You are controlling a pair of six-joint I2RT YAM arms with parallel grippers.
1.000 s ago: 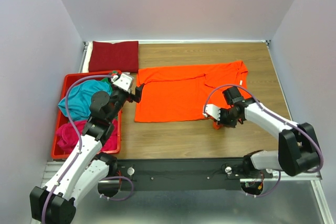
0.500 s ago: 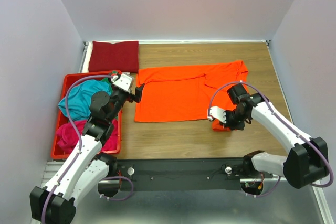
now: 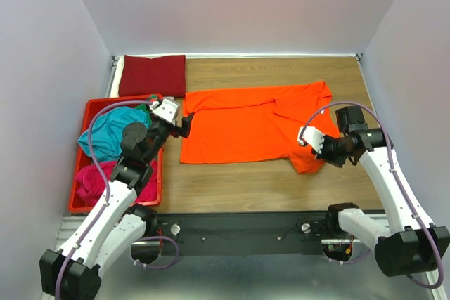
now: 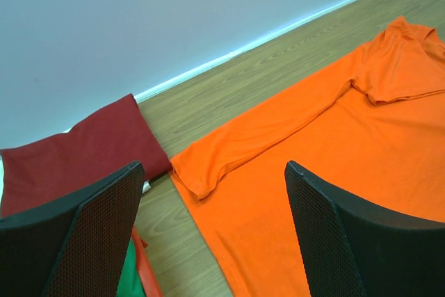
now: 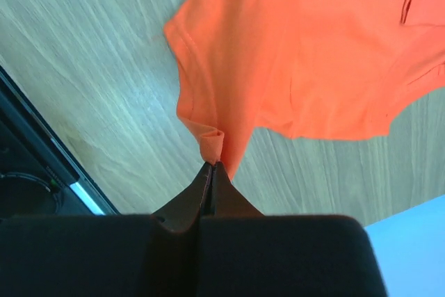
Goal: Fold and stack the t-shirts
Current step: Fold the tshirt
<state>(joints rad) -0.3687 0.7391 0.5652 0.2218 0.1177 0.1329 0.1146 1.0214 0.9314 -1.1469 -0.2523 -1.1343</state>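
Observation:
A bright orange t-shirt [image 3: 246,128] lies spread on the wooden table [image 3: 232,184], also in the left wrist view [image 4: 334,151] and the right wrist view [image 5: 306,46]. My right gripper [image 3: 325,157] is shut on its near right corner, the pinched fold showing at the fingertips [image 5: 214,165], and holds it lifted. My left gripper [image 3: 184,126] is open and empty at the shirt's left edge, above the table. A folded dark red t-shirt [image 3: 152,75] lies at the back left, also in the left wrist view [image 4: 69,154]. Teal [image 3: 109,135], magenta [image 3: 95,177] and green [image 3: 143,109] t-shirts lie in the crate.
A red plastic crate [image 3: 84,205] stands at the left edge of the table. White walls close in the back and both sides. A black rail [image 3: 232,230] runs along the near edge by the arm bases.
My right gripper has moved right with the orange shirt's near right corner, pulling that hem outward. The left arm has not moved.

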